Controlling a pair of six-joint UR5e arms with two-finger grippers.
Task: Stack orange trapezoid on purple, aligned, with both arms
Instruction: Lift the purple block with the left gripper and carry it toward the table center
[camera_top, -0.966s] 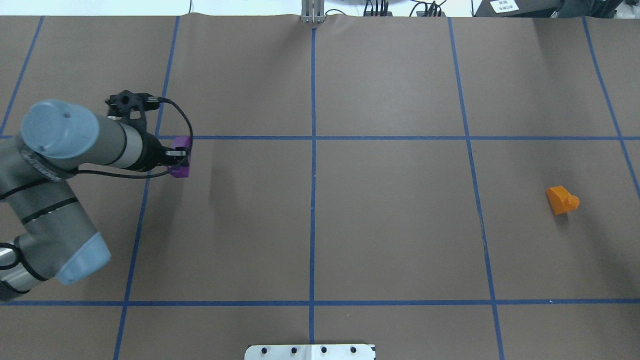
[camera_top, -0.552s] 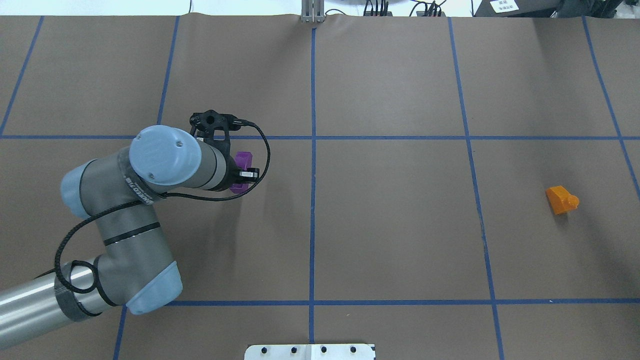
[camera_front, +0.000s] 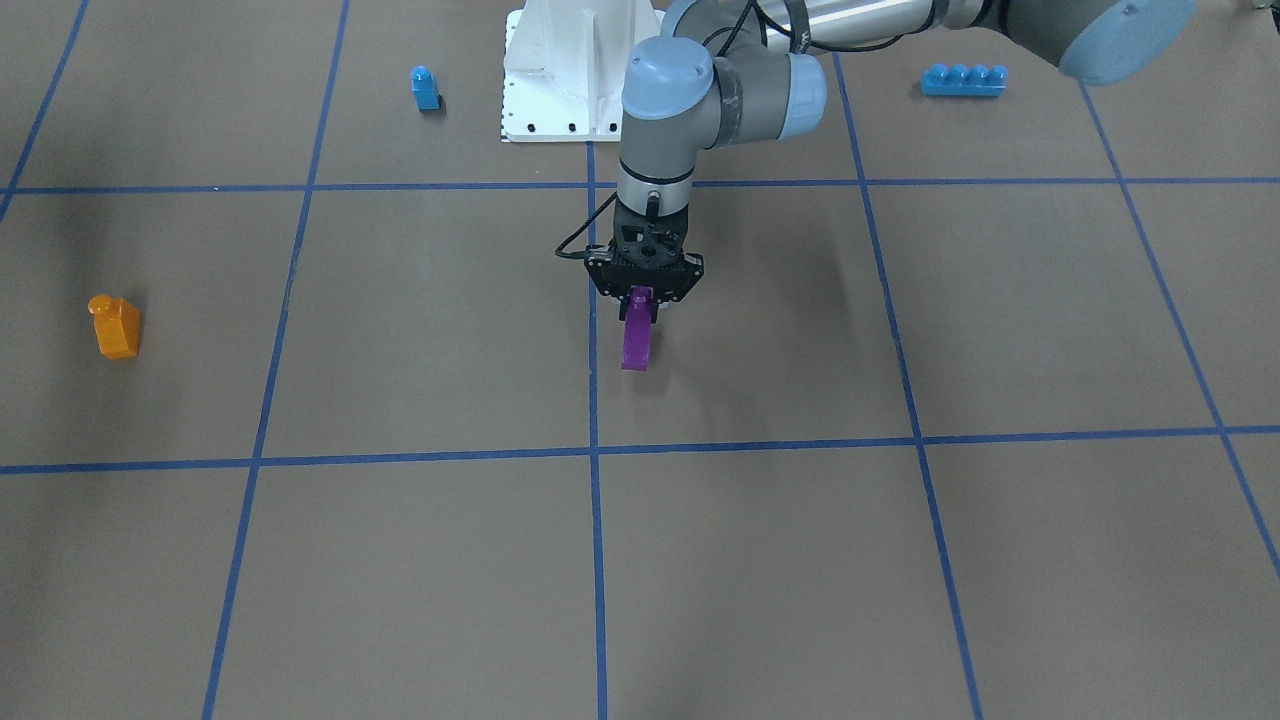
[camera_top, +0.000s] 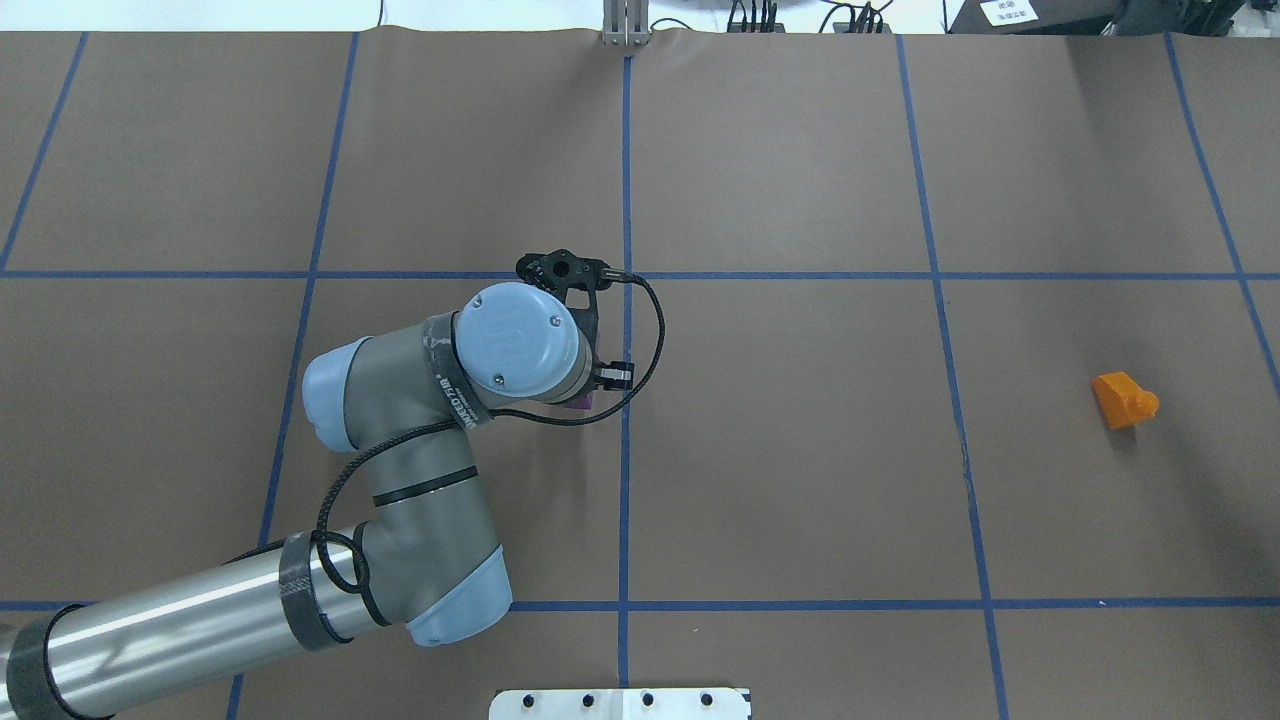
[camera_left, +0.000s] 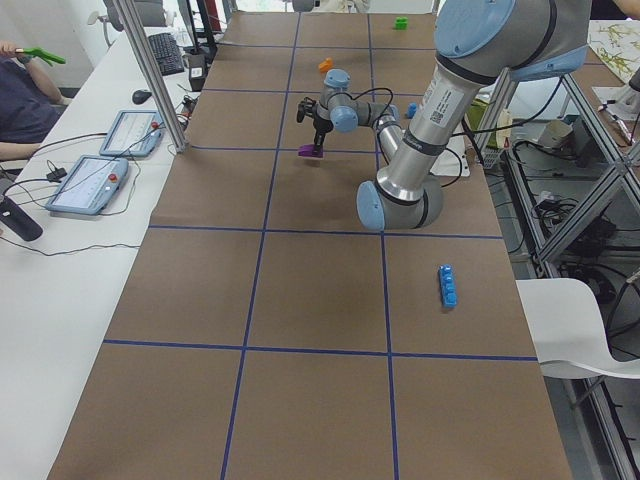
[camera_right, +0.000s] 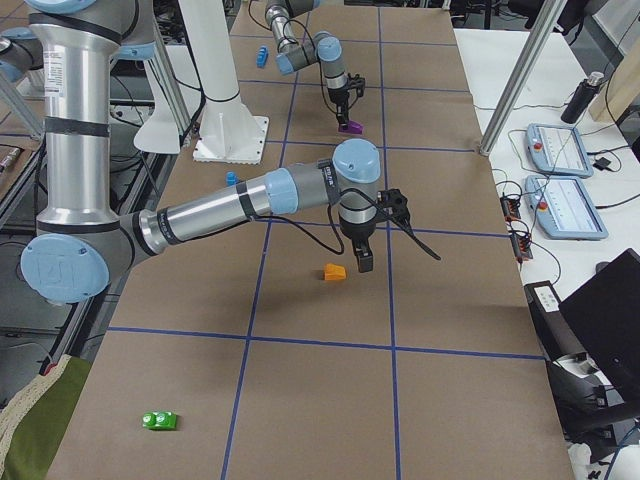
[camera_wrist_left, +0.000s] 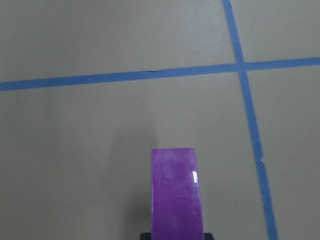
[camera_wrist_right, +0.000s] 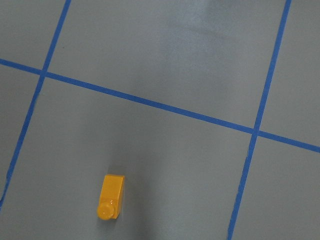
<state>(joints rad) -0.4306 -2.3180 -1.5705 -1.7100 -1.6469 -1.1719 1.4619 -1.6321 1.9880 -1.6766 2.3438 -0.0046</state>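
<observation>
My left gripper (camera_front: 640, 304) is shut on the purple block (camera_front: 636, 345), which hangs below the fingers near the table's centre line. In the overhead view the wrist hides all but a sliver of the purple block (camera_top: 581, 405). It fills the bottom of the left wrist view (camera_wrist_left: 175, 195). The orange trapezoid (camera_top: 1124, 399) lies on its side on the right half of the table, stud pointing right. It also shows in the right wrist view (camera_wrist_right: 111, 197). My right gripper (camera_right: 365, 262) shows only in the exterior right view, above and beside the orange trapezoid (camera_right: 335, 272); I cannot tell if it is open.
A small blue block (camera_front: 426, 88) and a long blue block (camera_front: 963, 79) lie on either side of the white pedestal base (camera_front: 570, 70). A green block (camera_right: 160, 420) lies near the table's right end. Blue tape lines grid the brown table.
My left arm has swept right from the table's left part to just left of the centre line, carrying the purple block. The orange trapezoid has not moved.
</observation>
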